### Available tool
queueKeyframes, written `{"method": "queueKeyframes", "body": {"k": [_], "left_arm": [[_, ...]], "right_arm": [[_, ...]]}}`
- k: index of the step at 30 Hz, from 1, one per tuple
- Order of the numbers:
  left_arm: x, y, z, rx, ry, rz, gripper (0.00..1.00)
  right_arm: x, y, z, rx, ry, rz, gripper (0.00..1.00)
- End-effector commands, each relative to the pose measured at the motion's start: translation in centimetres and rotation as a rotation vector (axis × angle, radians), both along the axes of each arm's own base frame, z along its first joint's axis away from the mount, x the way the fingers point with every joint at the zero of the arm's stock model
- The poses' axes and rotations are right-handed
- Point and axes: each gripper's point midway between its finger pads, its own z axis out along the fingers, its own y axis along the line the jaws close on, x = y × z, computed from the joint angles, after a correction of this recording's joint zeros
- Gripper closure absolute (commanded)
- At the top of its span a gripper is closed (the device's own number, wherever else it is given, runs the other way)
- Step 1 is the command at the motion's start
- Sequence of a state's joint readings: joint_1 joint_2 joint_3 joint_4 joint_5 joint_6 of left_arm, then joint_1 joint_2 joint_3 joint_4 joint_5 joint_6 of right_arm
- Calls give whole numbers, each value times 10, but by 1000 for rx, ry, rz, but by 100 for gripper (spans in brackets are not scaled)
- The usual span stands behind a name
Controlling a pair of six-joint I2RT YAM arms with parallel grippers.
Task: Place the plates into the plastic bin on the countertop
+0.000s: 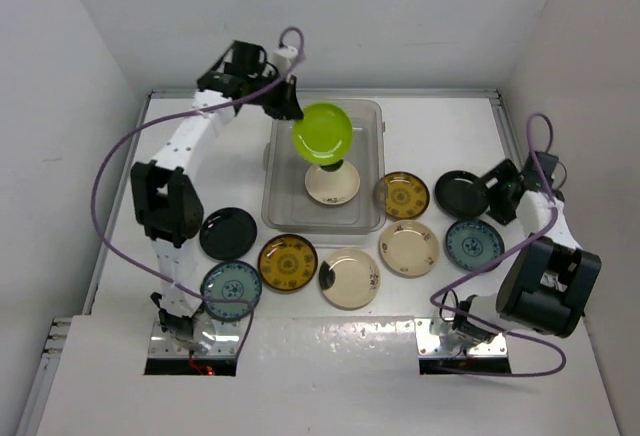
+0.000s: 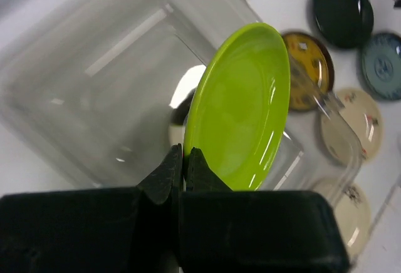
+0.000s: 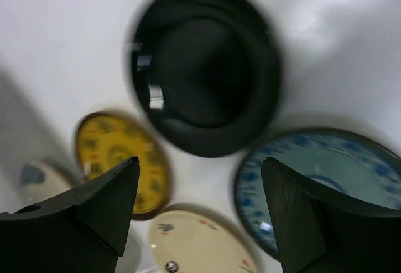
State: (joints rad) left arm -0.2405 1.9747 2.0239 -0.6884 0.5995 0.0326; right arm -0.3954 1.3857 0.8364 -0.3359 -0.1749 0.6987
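Your left gripper is clamped on the rim of the green plate, its fingers narrowed to the thickness of that rim. The plate stands straight out ahead of them, up on edge and tilted rather than flat. The drop turns on one relation: the disc hangs over the inside of the bin, which sits at the middle of the table's far edge. In the overhead view it seems to be above the bin's far half, with the held rim toward the far-left corner and the free rim pointing toward the near-right. Below it, in the bin's near half, a cream plate already lies flat, with something dark at its far rim that you cannot make out. So the green plate is within the walls but clear of the floor, and steep. I judge you need to lower the wrist and roll it toward level before letting go, or it may land on edge and skid against a wall. Your right gripper is spread wide and holds nothing. The black plate by the right edge lies just ahead of its fingertips, centred between them, so that arm is the nearer one for it. That wrist view is blurred, so its height above the plate is unclear.
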Motion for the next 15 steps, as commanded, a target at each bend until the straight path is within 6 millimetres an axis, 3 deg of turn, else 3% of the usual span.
{"method": "queueKeyframes", "body": {"k": [1,3,7,10,11,12,14,15], "left_arm": [[-9,-13,-57,3,168,-35,100],[-13,-27,-79,8,214,-67,100],[-10,-31,-113,36,269,-74,100],[-8,-30,-131,55,294,-62,100],[-8,-31,-141,53,315,-69,100],[-11,-30,-145,60,321,-74,100],[-11,-27,-158,81,341,-59,92],[-12,-24,-168,101,352,-54,80]], "right_arm": [[-16,-32,-3,-5,-26,-133,22],[-20,-45,-8,-24,-14,-129,22],[-17,-65,-17,-43,23,-98,24],[-3,-63,-30,11,26,-13,25],[-3,-61,-46,46,71,-5,27],[3,-64,-45,46,65,4,28],[9,-66,-54,64,79,7,32],[10,-66,-62,78,90,5,33]]}}
